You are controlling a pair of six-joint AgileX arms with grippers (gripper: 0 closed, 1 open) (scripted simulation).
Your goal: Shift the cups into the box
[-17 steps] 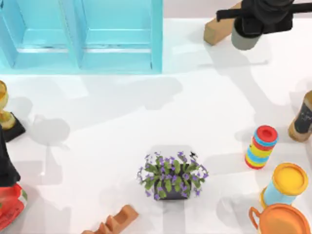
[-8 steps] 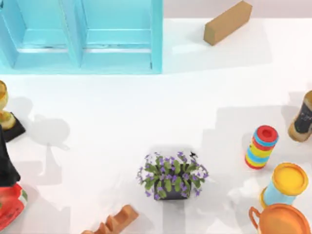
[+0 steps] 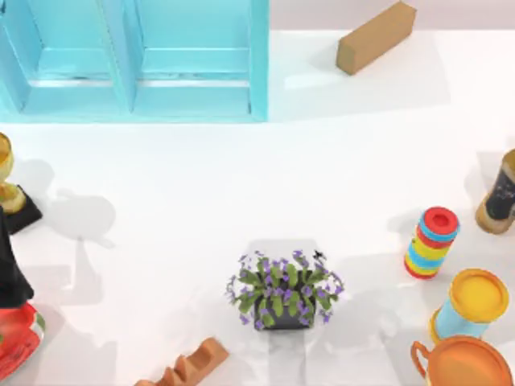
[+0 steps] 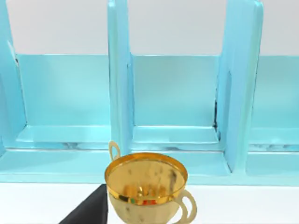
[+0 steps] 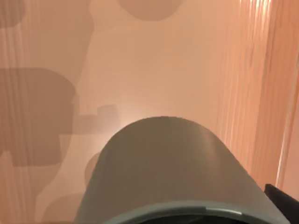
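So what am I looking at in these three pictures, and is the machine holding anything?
It is a simulated table robot with two arms, each ending in a two-finger hand. One picture looks down on the table; the other two come from cameras on the wrists. On the table stand a cyan box, a brown block, a potted plant, a striped ring stack, a yellow-lidded canister and a gold trophy. The right wrist camera sits close against a grey-olive cup, which the right hand seems to hold. The left arm is parked at the table's left edge.
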